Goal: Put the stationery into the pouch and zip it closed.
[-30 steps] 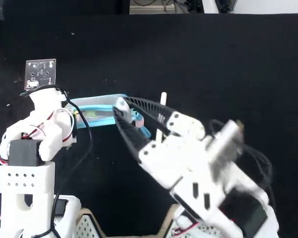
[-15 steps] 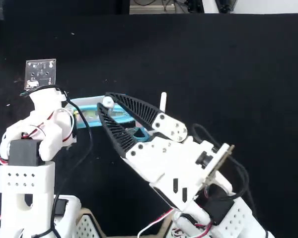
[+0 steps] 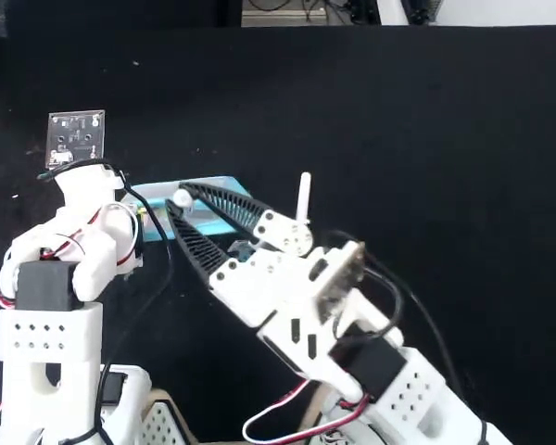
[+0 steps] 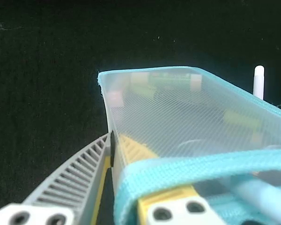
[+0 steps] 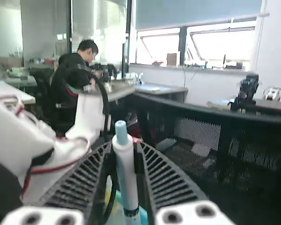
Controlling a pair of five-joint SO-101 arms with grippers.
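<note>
Left claw (image 4: 115, 146) is clamped on the near edge of the pouch (image 4: 178, 117), grey finger outside the mesh wall, yellow one inside. Pouch is held up above the black tabletop (image 3: 426, 139); it is translucent with cyan trim, and yellow-green items show through it. Right claw (image 5: 123, 149) is pinched tight on a blue-tipped pen (image 5: 127, 185), held over the pouch; contact with the pouch can't be told. A white pen (image 3: 303, 197) lies just beyond the pouch's far end. Farther off to the left is a small square board (image 3: 76, 137).
</note>
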